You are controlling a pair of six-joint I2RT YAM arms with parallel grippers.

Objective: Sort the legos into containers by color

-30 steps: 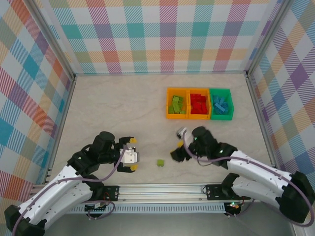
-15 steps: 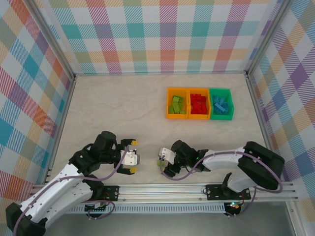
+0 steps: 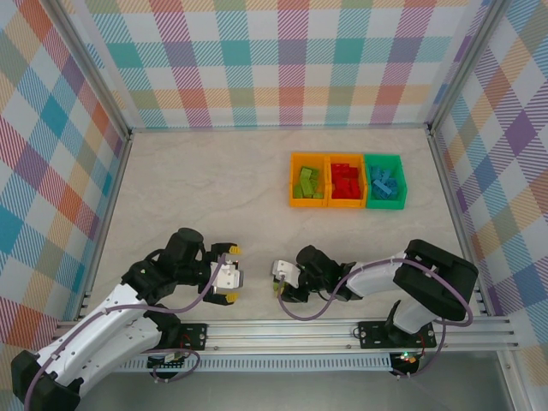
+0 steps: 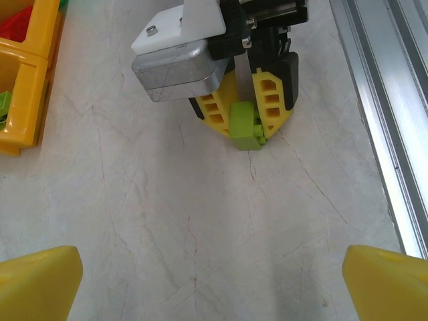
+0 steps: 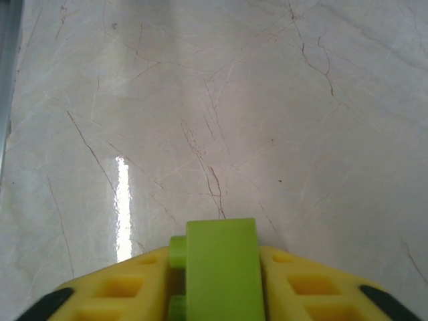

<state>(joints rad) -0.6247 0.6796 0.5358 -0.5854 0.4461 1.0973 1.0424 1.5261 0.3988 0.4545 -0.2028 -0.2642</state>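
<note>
tabletop (image 3: 205,197): three containers (image 3: 346,155), one clamped lego (image 5: 222,267)

We see a marble-look table (image 5: 267,100) with a glossy sheen; the lime brick (image 5: 221,267) is smooth plastic. The rail (image 4: 381,100) looks like brushed metal.

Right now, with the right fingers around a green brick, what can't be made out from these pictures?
- Top external: the green lego is mostly covered by the right gripper, so the hold can't be judged there.
- Right wrist: the lego's lower part is cut off by the bottom edge.
- Top external: the contents of the containers are too small to count.
- Left wrist: the orange bin is cut off by the left edge.
</note>
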